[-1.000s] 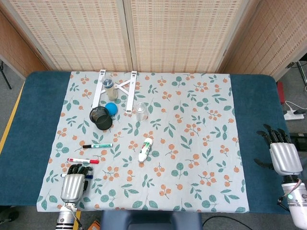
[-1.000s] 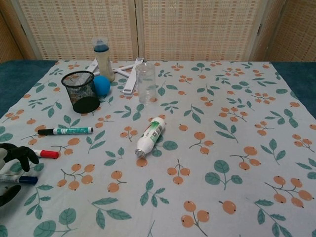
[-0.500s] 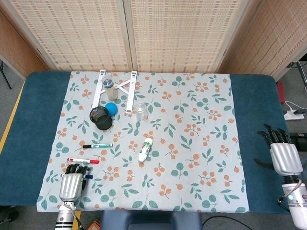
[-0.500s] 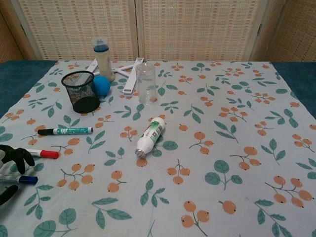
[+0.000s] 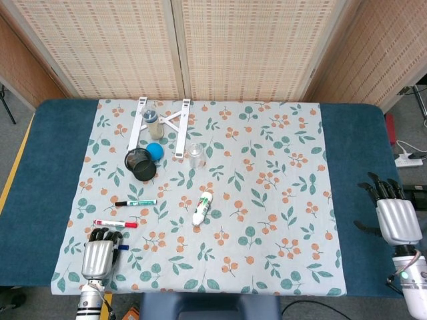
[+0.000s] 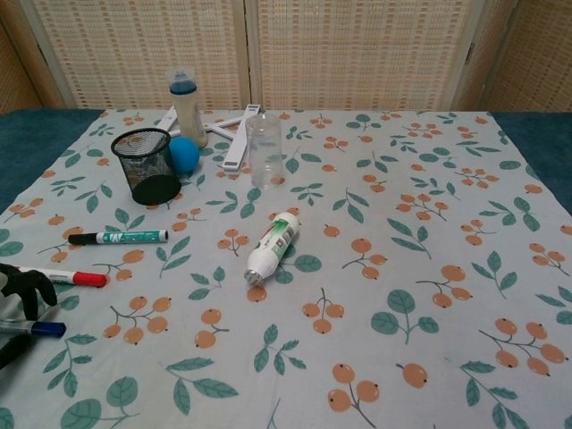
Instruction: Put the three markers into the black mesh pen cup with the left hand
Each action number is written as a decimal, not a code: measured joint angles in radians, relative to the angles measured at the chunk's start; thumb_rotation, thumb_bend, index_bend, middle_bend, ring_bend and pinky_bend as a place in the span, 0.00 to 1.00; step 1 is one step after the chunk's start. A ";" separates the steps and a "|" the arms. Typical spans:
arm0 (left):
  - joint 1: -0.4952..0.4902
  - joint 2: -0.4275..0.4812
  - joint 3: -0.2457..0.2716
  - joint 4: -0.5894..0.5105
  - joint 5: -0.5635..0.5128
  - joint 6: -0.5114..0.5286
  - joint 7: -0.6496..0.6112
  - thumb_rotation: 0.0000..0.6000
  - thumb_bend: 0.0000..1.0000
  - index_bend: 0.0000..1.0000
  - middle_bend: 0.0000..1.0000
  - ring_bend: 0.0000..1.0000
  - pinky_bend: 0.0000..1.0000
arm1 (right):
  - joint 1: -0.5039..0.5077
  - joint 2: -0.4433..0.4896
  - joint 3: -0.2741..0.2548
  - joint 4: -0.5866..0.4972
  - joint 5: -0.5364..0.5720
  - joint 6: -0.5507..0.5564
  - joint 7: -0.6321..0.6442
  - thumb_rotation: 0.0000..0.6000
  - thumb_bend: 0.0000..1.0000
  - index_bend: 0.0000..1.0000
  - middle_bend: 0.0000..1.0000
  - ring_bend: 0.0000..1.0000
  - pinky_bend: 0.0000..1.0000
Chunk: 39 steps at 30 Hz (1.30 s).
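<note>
Blue marker [image 6: 40, 329] lies under the left hand [image 5: 99, 257]; red marker [image 6: 73, 278], green marker [image 6: 119, 238] and upright mesh cup [image 6: 146, 165] lie beyond.

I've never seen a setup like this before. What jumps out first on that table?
The leafy, orange-berry tablecloth covers most of the blue table. At its near left edge, the robot's left hand with black fingers sits over a blue-capped marker, with a red-capped marker and a green-labelled marker lying just beyond. Further back stands the black mesh pen cup beside a blue ball.

Left hand [image 5: 100, 255] beside blue marker [image 5: 123, 247], red marker [image 5: 115, 224].
</note>
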 measured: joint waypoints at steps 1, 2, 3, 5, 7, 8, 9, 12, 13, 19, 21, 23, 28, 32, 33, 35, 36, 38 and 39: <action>0.000 -0.002 0.000 0.004 0.000 -0.001 -0.003 1.00 0.33 0.42 0.47 0.23 0.21 | -0.001 0.000 0.000 0.000 0.000 0.001 -0.001 1.00 0.02 0.24 0.06 0.16 0.09; -0.001 -0.003 0.000 0.007 0.000 -0.002 -0.007 1.00 0.33 0.42 0.47 0.23 0.21 | -0.001 0.000 0.001 -0.001 0.001 0.002 -0.002 1.00 0.02 0.24 0.06 0.16 0.09; -0.001 -0.005 0.000 0.011 0.001 -0.003 -0.010 1.00 0.33 0.42 0.47 0.23 0.21 | -0.001 0.000 0.001 0.000 0.002 0.002 -0.003 1.00 0.02 0.24 0.06 0.16 0.09; -0.002 -0.007 0.000 0.018 0.004 -0.001 -0.014 1.00 0.33 0.43 0.49 0.24 0.21 | -0.001 0.000 0.002 0.000 0.006 0.001 -0.004 1.00 0.02 0.24 0.06 0.16 0.09; -0.002 -0.010 -0.001 0.024 0.007 0.004 -0.016 1.00 0.33 0.44 0.51 0.25 0.22 | -0.001 -0.001 0.003 0.001 0.008 -0.001 -0.005 1.00 0.02 0.24 0.06 0.16 0.09; -0.002 -0.012 -0.002 0.026 0.009 0.007 -0.017 1.00 0.33 0.44 0.51 0.25 0.22 | 0.000 -0.001 0.003 0.002 0.008 -0.002 -0.005 1.00 0.02 0.24 0.06 0.16 0.09; -0.001 -0.013 -0.002 0.028 0.011 0.011 -0.018 1.00 0.33 0.45 0.52 0.25 0.22 | 0.000 -0.001 0.003 0.002 0.008 -0.003 -0.005 1.00 0.02 0.24 0.06 0.16 0.09; 0.001 -0.014 -0.001 0.029 0.016 0.019 -0.017 1.00 0.33 0.46 0.53 0.26 0.22 | 0.001 -0.002 0.003 0.003 0.010 -0.005 -0.005 1.00 0.02 0.24 0.06 0.16 0.09; 0.001 -0.014 -0.001 0.030 0.018 0.022 -0.017 1.00 0.33 0.47 0.54 0.26 0.22 | 0.001 -0.002 0.003 0.003 0.010 -0.005 -0.005 1.00 0.02 0.24 0.06 0.16 0.09; 0.003 -0.016 -0.004 0.034 0.015 0.023 -0.018 1.00 0.33 0.47 0.54 0.27 0.22 | 0.000 -0.002 0.004 0.003 0.010 -0.002 -0.005 1.00 0.02 0.24 0.06 0.16 0.09; 0.004 -0.016 -0.003 0.033 0.017 0.024 -0.017 1.00 0.33 0.48 0.55 0.27 0.23 | -0.001 -0.001 0.004 0.003 0.010 -0.002 -0.006 1.00 0.02 0.24 0.06 0.16 0.09; 0.004 -0.016 -0.004 0.032 0.018 0.026 -0.016 1.00 0.33 0.48 0.55 0.27 0.23 | -0.001 -0.001 0.004 0.003 0.010 -0.002 -0.005 1.00 0.02 0.24 0.06 0.16 0.09; 0.006 -0.017 -0.007 0.035 0.020 0.035 -0.015 1.00 0.33 0.51 0.57 0.28 0.23 | -0.001 -0.001 0.005 0.004 0.011 -0.001 -0.004 1.00 0.02 0.24 0.06 0.16 0.09; 0.008 -0.019 -0.010 0.040 0.020 0.041 -0.015 1.00 0.33 0.56 0.59 0.28 0.23 | -0.001 -0.001 0.005 0.004 0.012 -0.002 -0.004 1.00 0.02 0.24 0.06 0.16 0.09; 0.008 -0.020 -0.010 0.041 0.020 0.042 -0.015 1.00 0.33 0.57 0.59 0.28 0.23 | -0.001 -0.001 0.005 0.004 0.012 -0.002 -0.004 1.00 0.02 0.24 0.06 0.16 0.09; 0.008 -0.021 -0.011 0.042 0.021 0.043 -0.017 1.00 0.33 0.57 0.59 0.28 0.23 | -0.001 -0.001 0.005 0.003 0.012 -0.002 -0.004 1.00 0.02 0.24 0.06 0.16 0.09; 0.008 -0.021 -0.012 0.042 0.020 0.043 -0.015 1.00 0.33 0.58 0.59 0.28 0.23 | -0.001 -0.001 0.005 0.003 0.012 -0.003 -0.004 1.00 0.02 0.24 0.06 0.16 0.09; 0.008 -0.021 -0.012 0.041 0.022 0.044 -0.017 1.00 0.33 0.58 0.59 0.28 0.23 | -0.001 -0.001 0.005 0.003 0.012 -0.004 -0.004 1.00 0.02 0.24 0.06 0.16 0.09; 0.008 -0.021 -0.012 0.042 0.024 0.047 -0.019 1.00 0.33 0.57 0.59 0.28 0.23 | -0.001 -0.001 0.005 0.003 0.012 -0.004 -0.004 1.00 0.02 0.24 0.06 0.16 0.09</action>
